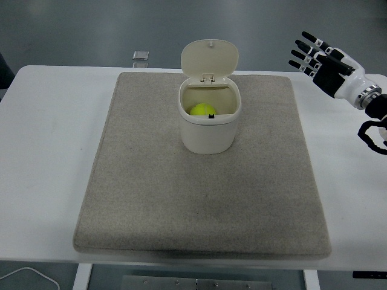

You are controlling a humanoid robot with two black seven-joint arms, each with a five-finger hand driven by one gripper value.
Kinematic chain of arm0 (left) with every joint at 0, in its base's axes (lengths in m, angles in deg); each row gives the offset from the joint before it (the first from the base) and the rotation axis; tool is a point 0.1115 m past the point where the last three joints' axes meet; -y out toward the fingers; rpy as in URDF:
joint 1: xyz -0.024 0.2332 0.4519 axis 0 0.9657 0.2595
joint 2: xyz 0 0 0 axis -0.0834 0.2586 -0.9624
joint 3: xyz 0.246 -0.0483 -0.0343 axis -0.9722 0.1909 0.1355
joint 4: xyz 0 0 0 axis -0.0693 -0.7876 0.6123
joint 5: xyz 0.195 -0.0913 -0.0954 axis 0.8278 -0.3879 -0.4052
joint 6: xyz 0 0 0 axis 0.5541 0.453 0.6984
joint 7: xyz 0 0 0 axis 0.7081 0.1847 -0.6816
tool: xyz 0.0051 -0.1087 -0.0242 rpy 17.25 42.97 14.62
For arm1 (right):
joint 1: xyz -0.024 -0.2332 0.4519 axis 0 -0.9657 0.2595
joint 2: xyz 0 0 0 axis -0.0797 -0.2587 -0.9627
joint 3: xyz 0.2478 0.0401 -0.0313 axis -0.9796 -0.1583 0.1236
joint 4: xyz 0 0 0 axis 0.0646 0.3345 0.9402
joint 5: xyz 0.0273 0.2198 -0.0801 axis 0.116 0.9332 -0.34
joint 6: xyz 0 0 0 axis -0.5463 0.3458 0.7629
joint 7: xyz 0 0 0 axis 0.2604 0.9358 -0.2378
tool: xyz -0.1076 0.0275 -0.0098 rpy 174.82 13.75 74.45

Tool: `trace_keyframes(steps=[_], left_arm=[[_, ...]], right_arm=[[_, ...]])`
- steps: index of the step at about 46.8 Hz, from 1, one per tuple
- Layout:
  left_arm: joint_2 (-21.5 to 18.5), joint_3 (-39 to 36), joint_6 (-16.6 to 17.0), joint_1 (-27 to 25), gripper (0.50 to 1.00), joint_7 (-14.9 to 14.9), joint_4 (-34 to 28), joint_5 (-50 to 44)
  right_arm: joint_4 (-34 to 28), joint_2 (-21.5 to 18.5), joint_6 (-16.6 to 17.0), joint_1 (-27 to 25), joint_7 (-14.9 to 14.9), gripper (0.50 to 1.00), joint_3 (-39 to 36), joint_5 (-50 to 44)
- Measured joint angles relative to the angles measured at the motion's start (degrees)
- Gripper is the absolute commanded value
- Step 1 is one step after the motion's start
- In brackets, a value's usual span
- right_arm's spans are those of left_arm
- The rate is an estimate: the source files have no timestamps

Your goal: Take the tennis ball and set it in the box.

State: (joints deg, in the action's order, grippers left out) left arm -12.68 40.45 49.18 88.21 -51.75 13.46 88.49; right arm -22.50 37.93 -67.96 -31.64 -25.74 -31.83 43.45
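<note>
A yellow-green tennis ball (202, 109) lies inside the cream box (208, 133), a small bin with its hinged lid (209, 58) standing up at the back. The box sits on the far middle of the grey mat (199, 199). My right hand (309, 53) hovers over the table's far right corner, well to the right of the box, fingers spread and holding nothing. The left arm does not show.
A small grey square object (140, 55) stands just past the white table's far edge, beyond the mat's far left corner. A white cable (24, 273) curls below the table's near left edge.
</note>
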Motion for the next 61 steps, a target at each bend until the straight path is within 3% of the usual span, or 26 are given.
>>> trace_keyframes(steps=[34, 61], left_arm=[[0.0, 0.0, 0.0, 0.0, 0.992, 0.0, 0.0, 0.0], [0.0, 0.0, 0.0, 0.0, 0.992, 0.0, 0.0, 0.0]], right_arm=[[-0.4, -5.3, -0.1, -0.3, 0.1, 0.928, -0.2, 0.2], [-0.3, -5.8, 0.7, -0.3, 0.0, 0.928, -0.2, 0.0]])
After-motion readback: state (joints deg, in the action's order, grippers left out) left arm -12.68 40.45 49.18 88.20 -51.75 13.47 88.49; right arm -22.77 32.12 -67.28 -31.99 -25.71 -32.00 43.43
